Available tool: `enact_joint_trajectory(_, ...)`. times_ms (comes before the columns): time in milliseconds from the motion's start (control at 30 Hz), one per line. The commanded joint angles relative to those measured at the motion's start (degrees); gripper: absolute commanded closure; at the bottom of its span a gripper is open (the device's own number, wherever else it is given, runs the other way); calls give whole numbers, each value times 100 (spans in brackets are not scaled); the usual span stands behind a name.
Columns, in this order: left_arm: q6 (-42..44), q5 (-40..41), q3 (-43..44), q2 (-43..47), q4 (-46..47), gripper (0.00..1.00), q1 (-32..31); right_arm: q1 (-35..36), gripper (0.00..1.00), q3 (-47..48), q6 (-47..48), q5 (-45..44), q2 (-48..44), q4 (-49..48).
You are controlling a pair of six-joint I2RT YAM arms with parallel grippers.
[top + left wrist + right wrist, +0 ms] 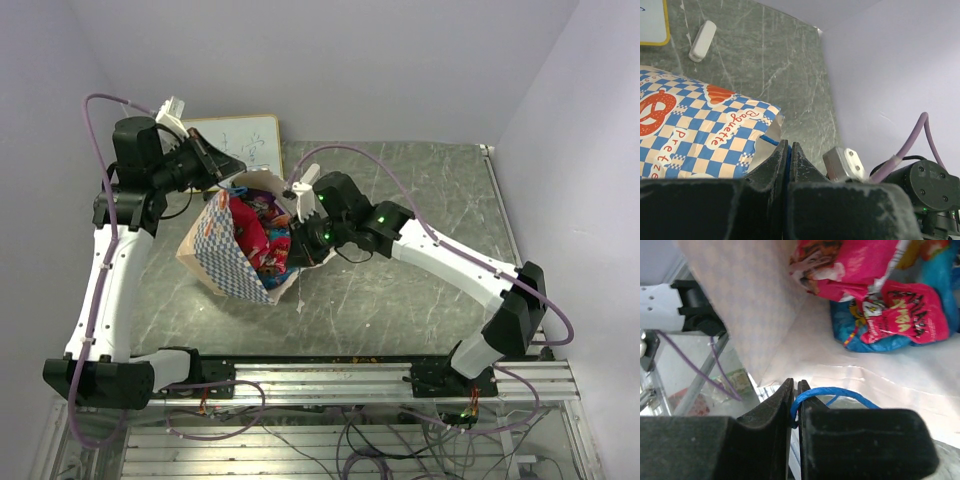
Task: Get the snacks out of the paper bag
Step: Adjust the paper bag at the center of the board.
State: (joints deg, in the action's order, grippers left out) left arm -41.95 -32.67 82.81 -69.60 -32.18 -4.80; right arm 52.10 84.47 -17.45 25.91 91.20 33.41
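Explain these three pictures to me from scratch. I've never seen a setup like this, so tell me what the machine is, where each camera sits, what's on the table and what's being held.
The machine is two white robot arms bolted at the near edge of a grey marbled table. The wide picture comes from a fixed camera above and behind them. The other two come from cameras on the wrists, looking along each arm's dark fingers.

Between the arms stands a paper bag with blue-and-white checked sides, its mouth open. Inside lie the snacks, shiny pink-red and blue packets. Behind the bag a white writing board leans against the wall, and a small white block lies on the table.

The left gripper is pinched shut on a blue cord handle at one side of the bag. The right gripper is pinched on the other blue handle. Together they appear to hold the bag open.
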Motion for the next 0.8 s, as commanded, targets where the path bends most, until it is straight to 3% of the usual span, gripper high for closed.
enact_joint_trajectory(0, 247, 251, 409, 97, -461, 93, -74, -31, 90, 21, -123, -865, -194, 119)
enact_joint_trajectory(200, 375, 618, 550, -9, -829, 93, -57, -46, 71, 70, -135, -1891, -452, 842)
enact_joint_trajectory(367, 365, 670, 571, -113, -893, 93, 46, -74, 43, 434, 66, -2692, -715, 1385)
enact_joint_trajectory(467, 411, 576, 658, -194, -982, 93, 177, -63, 29, 617, 248, -2700, -745, 1266)
enact_joint_trajectory(667, 530, 364, 761, -270, -1128, 93, 391, 147, 28, 1170, 329, -1839, 88, 525)
enact_joint_trajectory(767, 566, 296, 815, -314, -1209, 93, 562, 156, 36, 1303, 55, -1875, 377, -118)
